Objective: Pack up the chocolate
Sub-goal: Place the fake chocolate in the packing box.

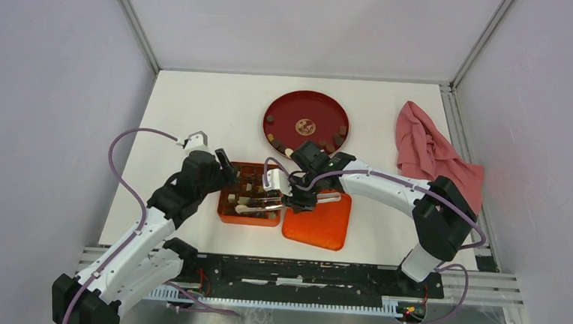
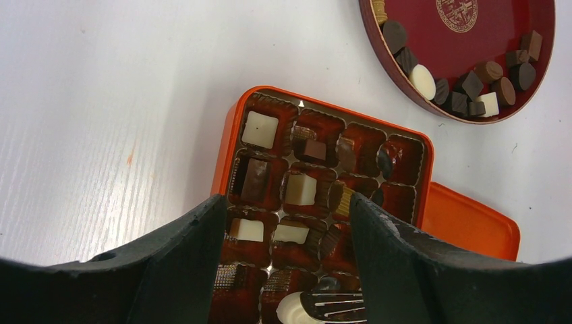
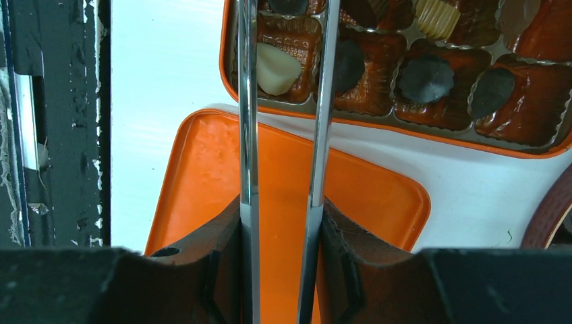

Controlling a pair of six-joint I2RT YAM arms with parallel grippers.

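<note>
**Right gripper** [image 3: 283, 226] clamps steel tongs [image 3: 248, 135], tips straddling a cream chocolate [image 3: 275, 67] in the orange box [image 2: 228, 145]. Left gripper [image 2: 283, 202] hangs wide, empty, over that box. Most cells appear filled; roughly a dozen chocolates [image 2: 472, 86] wait on the red plate [image 2: 432, 34] beyond the tips.

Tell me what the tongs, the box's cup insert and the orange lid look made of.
The tongs look like polished metal: thin, mirror-bright blades. The cup insert is probably thin glossy plastic, brown-red, with fluted, crinkled walls. The orange lid is smooth and semi-gloss with a raised rim; painted tin or plastic, I cannot tell.
</note>
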